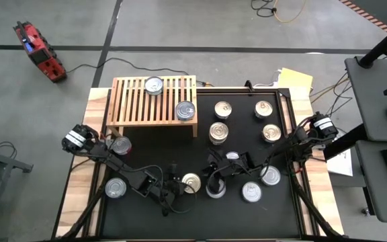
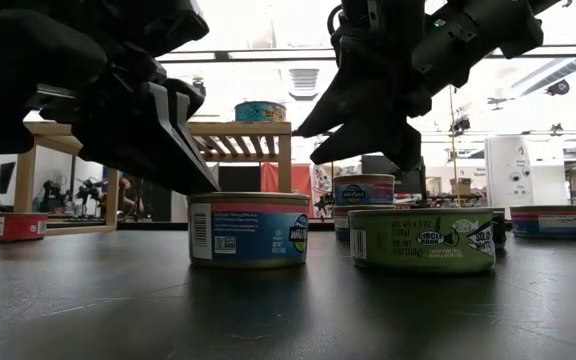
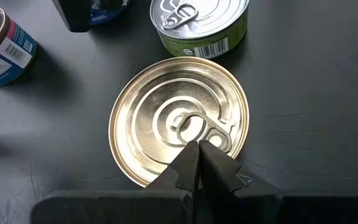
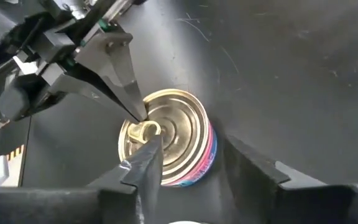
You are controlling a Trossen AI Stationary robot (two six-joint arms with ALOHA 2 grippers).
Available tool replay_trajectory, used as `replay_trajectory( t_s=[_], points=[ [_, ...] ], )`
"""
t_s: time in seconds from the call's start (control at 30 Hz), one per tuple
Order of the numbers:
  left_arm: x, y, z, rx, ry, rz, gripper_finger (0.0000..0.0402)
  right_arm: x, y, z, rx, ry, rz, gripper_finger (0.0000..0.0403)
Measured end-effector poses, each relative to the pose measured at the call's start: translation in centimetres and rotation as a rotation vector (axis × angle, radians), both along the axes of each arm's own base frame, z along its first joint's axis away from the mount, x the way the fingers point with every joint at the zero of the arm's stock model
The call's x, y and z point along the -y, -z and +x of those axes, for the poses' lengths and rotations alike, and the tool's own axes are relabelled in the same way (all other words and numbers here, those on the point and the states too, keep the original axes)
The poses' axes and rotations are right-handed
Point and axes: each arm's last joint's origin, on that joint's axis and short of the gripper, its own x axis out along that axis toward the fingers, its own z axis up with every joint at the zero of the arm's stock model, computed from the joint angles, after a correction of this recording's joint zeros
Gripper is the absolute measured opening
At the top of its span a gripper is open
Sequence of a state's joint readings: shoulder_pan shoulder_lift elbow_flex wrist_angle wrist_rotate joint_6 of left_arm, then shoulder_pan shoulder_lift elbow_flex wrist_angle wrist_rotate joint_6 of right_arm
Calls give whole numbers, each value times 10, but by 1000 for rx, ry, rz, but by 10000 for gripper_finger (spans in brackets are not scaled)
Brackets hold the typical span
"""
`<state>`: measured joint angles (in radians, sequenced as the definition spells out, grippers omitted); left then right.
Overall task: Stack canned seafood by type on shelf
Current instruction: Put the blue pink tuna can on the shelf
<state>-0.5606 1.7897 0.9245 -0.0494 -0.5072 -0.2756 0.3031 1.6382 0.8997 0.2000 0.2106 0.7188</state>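
A gold-lidded can (image 3: 179,118) with a blue and pink label (image 2: 248,232) stands on the black mat near the table's front. My left gripper (image 3: 197,146) is shut, its tips down on this can's lid. My right gripper (image 4: 191,140) is open. It hangs just to the right of and above the can (image 2: 388,140), and its fingers straddle the can in its wrist view. A green-labelled can (image 2: 423,240) stands right beside the gold one. The shelf (image 1: 134,101) at the far left carries two cans (image 1: 154,85) (image 1: 185,110) on its slats. My left gripper sets its shut fingertips (image 4: 140,117) on the pull tab (image 3: 194,127) near the middle of the gold lid. The fingers slant down from the table's left and near side. The can stands upright on the mat.
Several more cans stand on the mat right of the shelf (image 1: 223,109) (image 1: 271,132) and near the front right (image 1: 251,192). Two cans sit at the left (image 1: 115,187) (image 1: 121,144). The two grippers are close together over the front middle.
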Motion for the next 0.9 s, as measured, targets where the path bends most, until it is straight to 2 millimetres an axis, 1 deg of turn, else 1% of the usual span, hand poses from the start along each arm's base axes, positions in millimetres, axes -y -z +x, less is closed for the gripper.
replay_trajectory(
  t_s=[0.17, 0.33, 0.67, 0.9],
  points=[
    [2, 1, -1, 1, -4, -1, 0, 0, -1, 1, 3, 8, 12, 182],
    [2, 1, -2, 5, -18, -3, 0, -1, -3, 2, 10, 10, 18, 193],
    [3, 2, -3, 2, -16, 4, 0, -1, -3, 2, 8, 17, 30, 196],
    [11, 3, -10, 17, -17, 54, 0, -3, -3, 1, 7, 5, 35, 196]
  ],
)
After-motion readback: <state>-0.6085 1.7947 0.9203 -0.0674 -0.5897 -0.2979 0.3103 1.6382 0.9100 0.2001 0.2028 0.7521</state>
